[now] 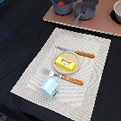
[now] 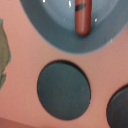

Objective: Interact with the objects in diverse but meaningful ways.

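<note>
**Gripper out of sight above the toy stove**

My wrist camera looks down on the pink stove top (image 2: 20,75), a dark burner (image 2: 65,90) and a grey pan (image 2: 60,30) holding the brown sausage (image 2: 82,20). I cannot tell whether the fingers are apart (neither view shows them). In the exterior view the yellow packet (image 1: 65,62) lies on a plate (image 1: 56,68) on the striped mat (image 1: 92,80), between knife (image 1: 76,52) and fork (image 1: 64,77); the light blue carton (image 1: 49,87) lies near the fork. The grey two-handled pot (image 1: 63,5) holds the red tomato (image 1: 61,3).

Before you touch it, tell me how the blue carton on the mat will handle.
The blue carton looks like a small plastic toy, so it is probably light and stiff. It appears to stand alone on the striped mat, so a sideways push would likely tip or slide it. Its smooth sides may be slippery.
</note>
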### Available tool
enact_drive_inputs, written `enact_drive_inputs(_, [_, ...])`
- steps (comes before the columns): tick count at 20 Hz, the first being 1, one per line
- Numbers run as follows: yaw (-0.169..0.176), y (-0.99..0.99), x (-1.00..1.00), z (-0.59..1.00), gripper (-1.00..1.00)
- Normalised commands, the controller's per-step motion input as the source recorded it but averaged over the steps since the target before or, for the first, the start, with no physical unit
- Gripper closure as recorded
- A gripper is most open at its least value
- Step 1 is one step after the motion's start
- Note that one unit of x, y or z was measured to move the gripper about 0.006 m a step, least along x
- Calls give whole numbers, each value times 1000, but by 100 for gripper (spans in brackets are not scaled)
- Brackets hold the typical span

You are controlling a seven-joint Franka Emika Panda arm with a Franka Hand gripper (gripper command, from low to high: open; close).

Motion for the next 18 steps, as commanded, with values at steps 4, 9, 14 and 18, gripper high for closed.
enact_drive_inputs(4, [-1,-609,-17,391,-100])
enact_drive_inputs(9, [0,-852,-119,134,-100])
enact_drive_inputs(14, [1,-985,-153,3,-100])
enact_drive_inputs(18, [17,-966,-129,-38,-100])
